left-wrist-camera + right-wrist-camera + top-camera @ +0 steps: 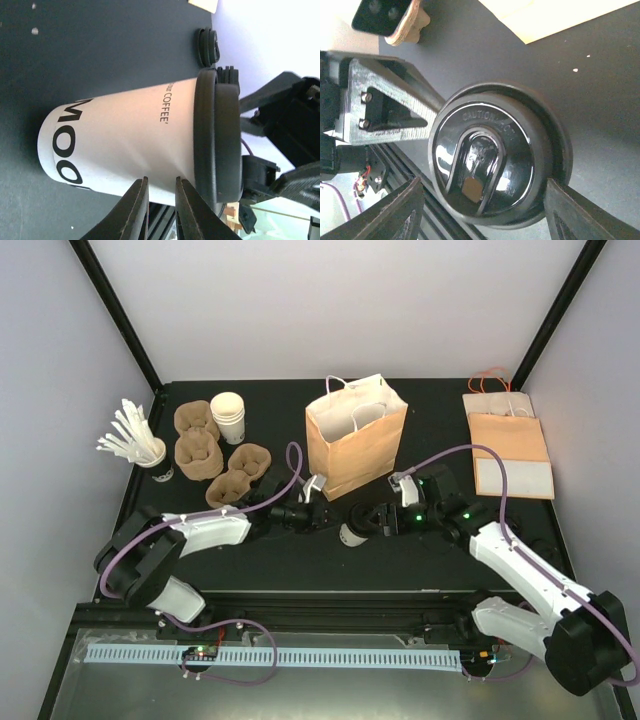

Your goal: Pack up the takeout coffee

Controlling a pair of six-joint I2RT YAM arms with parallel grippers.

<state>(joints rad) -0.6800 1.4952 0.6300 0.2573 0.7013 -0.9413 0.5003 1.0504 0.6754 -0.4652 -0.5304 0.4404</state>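
Observation:
The takeout coffee (350,534), a white cup with a black lid, sits at mid-table in front of the brown paper bag (355,445). My left gripper (328,517) is beside it on the left. In the left wrist view the fingers (161,178) are nearly together with nothing between them, tips at the cup wall (125,135) just below the lid. My right gripper (373,523) faces the lid from the right. In the right wrist view it (484,184) is wide open, one finger on each side of the lid (490,155). I cannot tell if they touch it.
The bag stands upright and open behind the cup. Flat folded bags (510,445) lie back right. A stack of plain white cups (228,415), cardboard carriers (200,445) and a dark cup of white stirrers (150,455) stand back left. The table's front rail runs in front of the grippers.

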